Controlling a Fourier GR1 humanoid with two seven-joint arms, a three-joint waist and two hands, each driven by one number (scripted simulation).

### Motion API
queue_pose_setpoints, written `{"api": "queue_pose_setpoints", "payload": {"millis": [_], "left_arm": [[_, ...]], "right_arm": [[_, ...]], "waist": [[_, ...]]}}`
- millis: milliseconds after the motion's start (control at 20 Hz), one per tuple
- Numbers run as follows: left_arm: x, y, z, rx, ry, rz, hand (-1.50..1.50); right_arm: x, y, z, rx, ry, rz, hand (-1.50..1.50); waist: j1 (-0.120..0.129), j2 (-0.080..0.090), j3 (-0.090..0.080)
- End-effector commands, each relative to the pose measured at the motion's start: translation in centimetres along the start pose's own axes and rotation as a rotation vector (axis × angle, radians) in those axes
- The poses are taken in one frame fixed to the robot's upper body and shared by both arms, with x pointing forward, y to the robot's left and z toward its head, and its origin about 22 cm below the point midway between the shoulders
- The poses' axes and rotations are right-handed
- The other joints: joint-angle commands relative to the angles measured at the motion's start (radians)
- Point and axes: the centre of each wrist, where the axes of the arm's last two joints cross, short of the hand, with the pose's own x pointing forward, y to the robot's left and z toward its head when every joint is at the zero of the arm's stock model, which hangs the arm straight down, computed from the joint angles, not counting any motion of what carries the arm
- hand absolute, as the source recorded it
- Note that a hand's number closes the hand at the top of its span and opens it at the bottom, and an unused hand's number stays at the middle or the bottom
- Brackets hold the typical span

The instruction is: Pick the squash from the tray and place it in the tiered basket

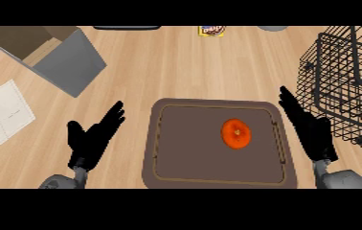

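An orange, round squash lies on the brown tray, a little right of the tray's middle. The black wire tiered basket stands at the right edge of the counter. My right hand is open, fingers straight and pointing away, between the tray's right rim and the basket. My left hand is open too, fingers spread, just left of the tray. Neither hand touches the squash.
A grey open box sits at the back left. A white sheet lies at the left edge. A small packet and dark and grey objects line the far edge.
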Motion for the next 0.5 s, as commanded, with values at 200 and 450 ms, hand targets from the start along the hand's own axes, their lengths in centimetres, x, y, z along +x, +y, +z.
{"api": "queue_pose_setpoints", "payload": {"millis": [200,450], "left_arm": [[0.1,8.3,2.8,0.314,0.049,-0.11,0.0],[-0.3,10.7,4.5,0.373,0.084,-0.129,0.0]], "right_arm": [[-2.9,6.8,1.7,-0.343,-0.156,-0.712,1.5],[-1.8,6.2,2.6,-0.709,-0.446,-0.689,-1.5]], "waist": [[-0.032,0.001,0.013],[-0.031,-0.001,0.001]]}}
